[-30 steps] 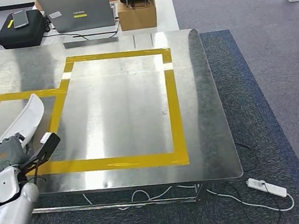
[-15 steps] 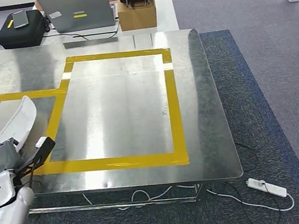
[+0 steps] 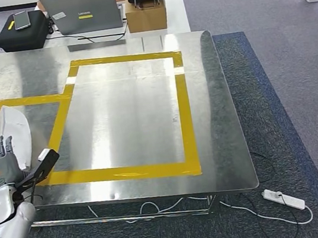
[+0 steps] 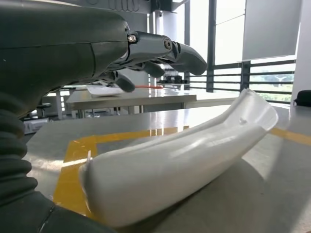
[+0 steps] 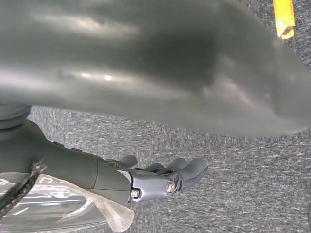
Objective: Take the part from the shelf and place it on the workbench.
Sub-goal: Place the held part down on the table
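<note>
With its fingers spread apart, my left hand (image 3: pixel 2 165) holds nothing beside the white part (image 3: pixel 16 135).

I see that curved part tilted on the steel workbench (image 3: pixel 125 118), inside the yellow tape outline (image 3: pixel 184 112) near the left edge; the left wrist view shows the fingers (image 4: pixel 172 48) stretched out above it, not touching. My right hand (image 5: pixel 161 179) hangs over grey carpet (image 5: pixel 238 170), fingers loosely extended and holding nothing.

1. Surface (image 3: pixel 140 122): a bare, reflective metal sheet with rounded corners.
2. Yellow tape (image 3: pixel 185 115) marks a large rectangle at its centre, with a second outline adjoining toward the left edge.
3. White curved part (image 3: pixel 17 135) is tilted inside the left outline, near the front-left corner.
</note>
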You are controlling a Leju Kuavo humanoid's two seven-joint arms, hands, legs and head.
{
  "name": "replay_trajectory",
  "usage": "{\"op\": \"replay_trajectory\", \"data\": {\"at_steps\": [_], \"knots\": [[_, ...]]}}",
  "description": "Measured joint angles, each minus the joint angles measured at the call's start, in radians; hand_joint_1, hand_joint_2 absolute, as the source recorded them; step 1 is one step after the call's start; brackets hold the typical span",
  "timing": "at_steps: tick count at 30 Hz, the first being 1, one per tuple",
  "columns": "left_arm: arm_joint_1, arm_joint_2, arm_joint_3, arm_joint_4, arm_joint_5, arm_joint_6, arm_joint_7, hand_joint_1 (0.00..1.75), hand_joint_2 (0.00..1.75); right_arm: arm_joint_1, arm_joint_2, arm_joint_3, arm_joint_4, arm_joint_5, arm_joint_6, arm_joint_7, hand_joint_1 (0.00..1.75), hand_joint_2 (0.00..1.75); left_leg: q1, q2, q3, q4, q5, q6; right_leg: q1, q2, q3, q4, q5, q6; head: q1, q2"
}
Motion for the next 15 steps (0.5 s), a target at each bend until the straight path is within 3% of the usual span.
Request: {"op": "replay_trajectory", "data": {"at_steps": [15], "knots": [[0.003, 0.0, -0.003, -0.026, 0.015, 0.005, -0.029, 0.0, 0.0, -0.005, 0.0, -0.028, 0.0, 0.037, 0.003, -0.008, 0.0, 0.0, 0.0, 0.0, 0.0, 0.0, 0.0, 0.0, 0.0, 0.0, 0.0, 0.0, 0.0, 0.0, 0.0, 0.0]]}}
